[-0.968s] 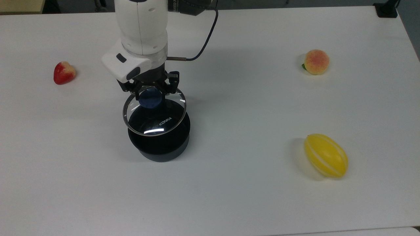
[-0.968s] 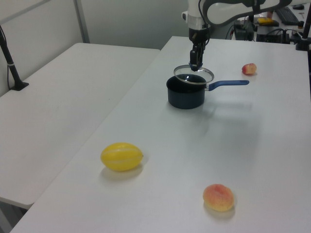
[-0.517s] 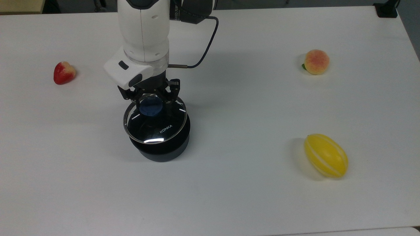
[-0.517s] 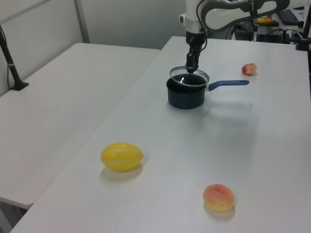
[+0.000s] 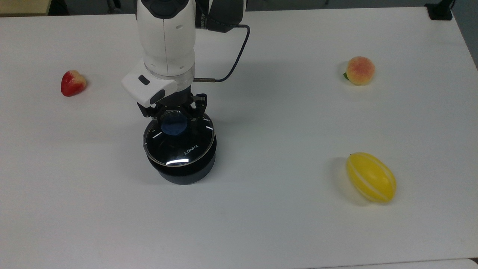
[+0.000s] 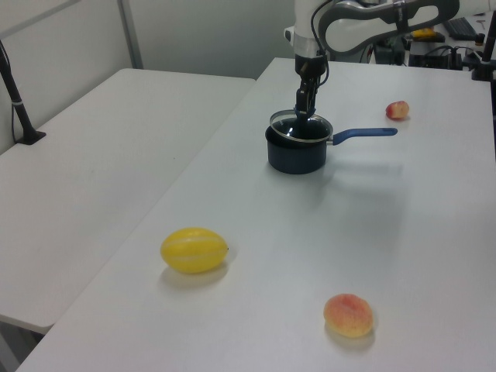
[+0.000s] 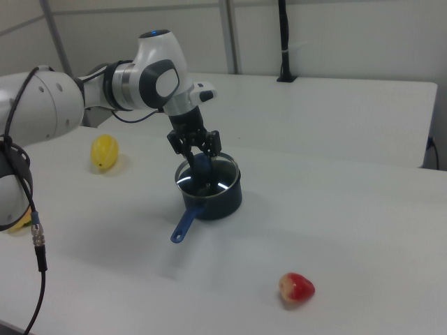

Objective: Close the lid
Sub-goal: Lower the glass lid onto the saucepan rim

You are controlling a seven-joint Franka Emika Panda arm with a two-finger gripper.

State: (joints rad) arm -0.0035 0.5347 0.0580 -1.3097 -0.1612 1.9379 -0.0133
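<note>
You are looking at the gripper (image 5: 174,112) reaching straight down over the black saucepan (image 5: 182,170), and its fingers (image 5: 196,105) are clamping the blue knob (image 5: 172,125) of the lid (image 5: 179,143). The lid is sitting over the saucepan's mouth, tilted and still a little off from the rim; it is not yet resting fully on the rim. In the left view the saucepan's blue handle (image 6: 364,134) is pointing toward the left view's right. Around the white table (image 5: 261,224) a red strawberry (image 5: 72,82), a peach (image 5: 359,70) and a yellow melon (image 5: 371,177) are lying well apart from the saucepan.
</note>
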